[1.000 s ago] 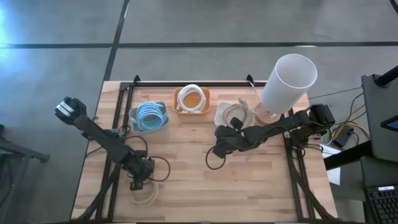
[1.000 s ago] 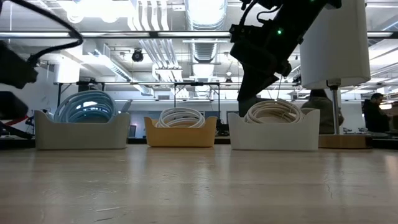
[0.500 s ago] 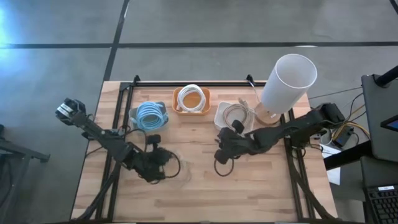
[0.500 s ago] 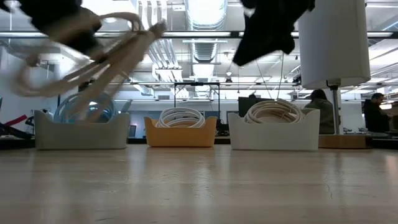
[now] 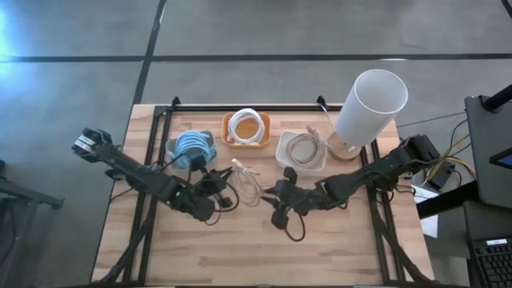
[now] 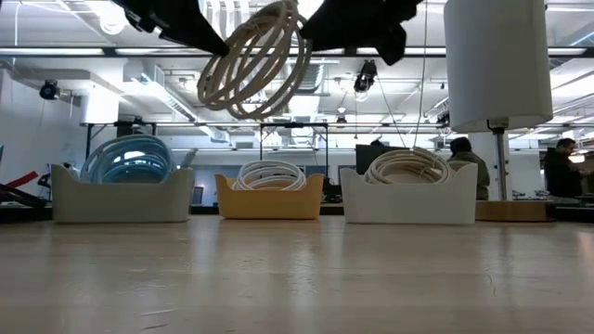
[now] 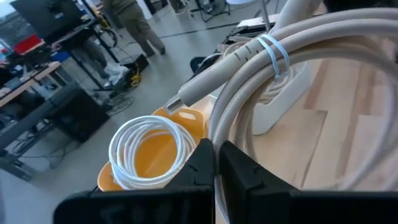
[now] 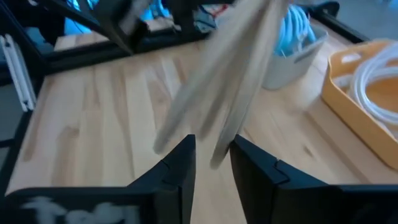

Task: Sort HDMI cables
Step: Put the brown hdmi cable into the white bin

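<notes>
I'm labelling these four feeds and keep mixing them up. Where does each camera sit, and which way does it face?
High view: overhead, straight down on the table; both arms show, meeting at the beige coil.
Low view: table height, looking across at the three bins; arms enter from above.
Left wrist view: past the left gripper, shut on the beige coil, toward the orange bin.
Right wrist view: past the right gripper, open around the coil.
Shared: every view shows the orange bin and the beige coil.
</notes>
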Robot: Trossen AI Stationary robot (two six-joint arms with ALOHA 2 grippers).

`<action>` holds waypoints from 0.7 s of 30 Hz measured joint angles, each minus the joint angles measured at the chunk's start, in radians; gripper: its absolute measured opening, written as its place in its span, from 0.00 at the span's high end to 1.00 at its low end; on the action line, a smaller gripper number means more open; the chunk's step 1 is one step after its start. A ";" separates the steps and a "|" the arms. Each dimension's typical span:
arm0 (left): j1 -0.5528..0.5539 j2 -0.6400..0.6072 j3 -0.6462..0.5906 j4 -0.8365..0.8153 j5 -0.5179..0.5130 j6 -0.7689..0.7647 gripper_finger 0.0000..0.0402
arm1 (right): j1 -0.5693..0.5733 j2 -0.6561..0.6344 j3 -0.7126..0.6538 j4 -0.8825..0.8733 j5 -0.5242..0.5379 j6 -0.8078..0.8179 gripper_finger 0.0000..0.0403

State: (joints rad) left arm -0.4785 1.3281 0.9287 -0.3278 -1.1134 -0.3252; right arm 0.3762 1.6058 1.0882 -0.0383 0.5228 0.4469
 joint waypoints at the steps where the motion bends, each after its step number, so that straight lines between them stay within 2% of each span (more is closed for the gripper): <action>1: 0.003 0.005 0.000 0.004 -0.006 0.000 0.99 | -0.001 0.000 0.000 0.013 0.000 -0.008 0.76; 13: 0.016 0.047 0.000 0.000 -0.060 0.036 0.98 | -0.004 -0.015 0.000 0.039 0.003 -0.006 0.75; 21: 0.019 0.055 0.000 0.076 -0.103 0.065 0.98 | -0.041 -0.015 0.000 0.080 -0.002 -0.006 0.73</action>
State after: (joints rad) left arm -0.4599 1.3836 0.9283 -0.2514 -1.2159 -0.2598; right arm 0.3355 1.5906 1.0882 0.0414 0.5210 0.4408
